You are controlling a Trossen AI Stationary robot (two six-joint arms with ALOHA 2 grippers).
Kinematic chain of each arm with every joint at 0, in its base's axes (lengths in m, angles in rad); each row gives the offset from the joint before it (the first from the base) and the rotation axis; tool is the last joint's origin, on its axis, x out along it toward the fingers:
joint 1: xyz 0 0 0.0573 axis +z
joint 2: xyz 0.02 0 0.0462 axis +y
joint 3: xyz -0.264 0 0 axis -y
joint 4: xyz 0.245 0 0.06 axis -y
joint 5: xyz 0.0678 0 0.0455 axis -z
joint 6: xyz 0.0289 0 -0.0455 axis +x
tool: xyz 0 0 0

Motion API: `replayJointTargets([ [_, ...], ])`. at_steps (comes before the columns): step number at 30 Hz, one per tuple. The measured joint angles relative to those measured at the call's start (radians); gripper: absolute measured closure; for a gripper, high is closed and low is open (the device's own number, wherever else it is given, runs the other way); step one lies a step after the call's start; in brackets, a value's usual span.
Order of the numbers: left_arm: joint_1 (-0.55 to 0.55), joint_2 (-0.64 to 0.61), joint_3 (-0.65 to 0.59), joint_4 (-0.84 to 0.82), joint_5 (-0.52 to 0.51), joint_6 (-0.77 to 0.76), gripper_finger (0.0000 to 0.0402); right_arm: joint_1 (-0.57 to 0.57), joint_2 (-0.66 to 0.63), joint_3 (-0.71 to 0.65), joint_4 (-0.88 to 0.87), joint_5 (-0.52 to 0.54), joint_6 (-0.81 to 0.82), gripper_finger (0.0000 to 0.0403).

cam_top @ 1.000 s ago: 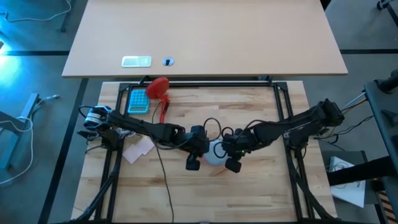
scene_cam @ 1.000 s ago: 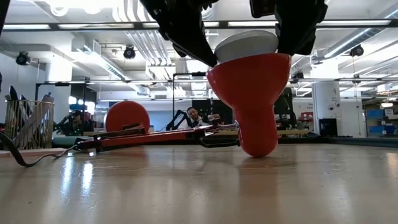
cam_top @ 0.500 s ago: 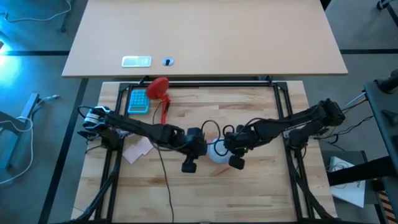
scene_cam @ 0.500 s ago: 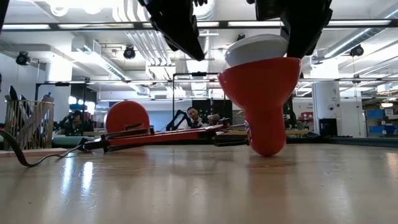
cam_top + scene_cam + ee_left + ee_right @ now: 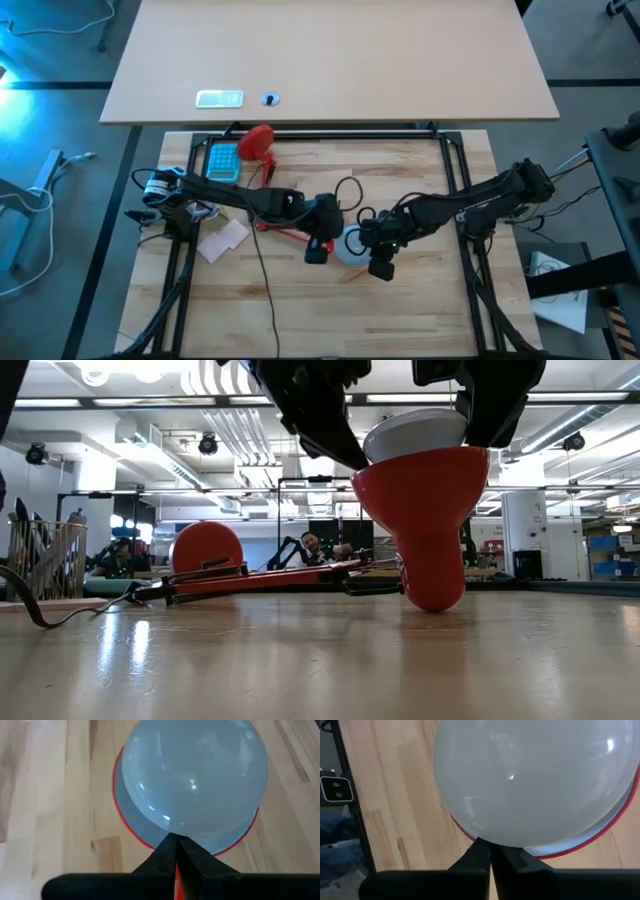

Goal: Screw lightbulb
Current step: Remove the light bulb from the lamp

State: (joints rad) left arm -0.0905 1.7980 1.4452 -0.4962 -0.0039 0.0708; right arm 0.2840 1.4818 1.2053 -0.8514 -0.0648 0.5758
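Observation:
A red lamp shade [image 5: 425,510] stands mouth up on the wooden table, resting on its narrow end. A white round bulb [image 5: 415,428] sits in its mouth and rises above the rim. Its base is hidden inside the shade. The bulb also shows in the high view [image 5: 350,245] between both grippers. My left gripper [image 5: 175,839] is shut at the shade's left rim. My right gripper [image 5: 490,844] is shut at the bulb's right side, just above the rim. The lamp's red arm [image 5: 260,575] lies flat, running to its round base [image 5: 255,140]. My left gripper touches the shade's red rim [image 5: 150,845] with the tips of its shut fingers, beside the bulb. It slants down from the table's left. The shade stays upright on the table. My right gripper sets its shut fingertips against the bulb's lower side [image 5: 485,832], just above the red rim. It slants down from the table's right.
A blue flat object [image 5: 222,160] lies by the lamp base at the far left. A paper sheet [image 5: 222,238] lies under the left arm. A dark cable [image 5: 265,290] runs toward the near edge. The black frame rails [image 5: 460,170] border the table.
My left gripper drew back toward the table's left edge, away from the shade. It then came back to the shade's rim. The shade with the bulb has slid a little toward the table's right and stays upright. My right gripper stays at the bulb.

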Motion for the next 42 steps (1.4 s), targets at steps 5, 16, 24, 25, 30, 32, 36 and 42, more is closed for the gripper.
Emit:
replayJointTargets([
  [5, -0.014, 0.009, 0.000, 0.008, 0.006, -0.020, 0.0400, -0.002, -0.002, 0.000, 0.000, 0.002, 0.000, 0.0403],
  [16, -0.074, 0.008, 0.035, -0.027, 0.012, -0.114, 0.0400, -0.047, -0.030, 0.000, -0.035, 0.005, -0.087, 0.0403],
  [24, -0.070, 0.005, 0.047, -0.065, 0.020, -0.114, 0.0400, -0.065, -0.067, 0.000, -0.095, 0.047, -0.069, 0.0403],
  [25, -0.067, 0.005, 0.047, -0.067, 0.018, -0.113, 0.0400, -0.062, -0.069, 0.000, -0.093, 0.045, -0.060, 0.0403],
  [30, -0.038, 0.005, 0.047, -0.072, -0.041, -0.106, 0.0400, -0.037, -0.069, 0.000, -0.086, 0.037, -0.013, 0.0403],
  [32, -0.020, 0.005, 0.047, -0.064, -0.057, -0.107, 0.0400, -0.021, -0.067, 0.000, -0.079, 0.033, 0.001, 0.0403],
  [36, -0.005, 0.008, 0.047, -0.045, -0.060, -0.109, 0.0400, -0.004, -0.066, 0.000, -0.039, 0.029, 0.016, 0.0403],
  [42, -0.027, 0.011, 0.045, -0.047, -0.060, -0.097, 0.0400, -0.006, -0.066, 0.000, -0.006, 0.028, 0.003, 0.0403],
])
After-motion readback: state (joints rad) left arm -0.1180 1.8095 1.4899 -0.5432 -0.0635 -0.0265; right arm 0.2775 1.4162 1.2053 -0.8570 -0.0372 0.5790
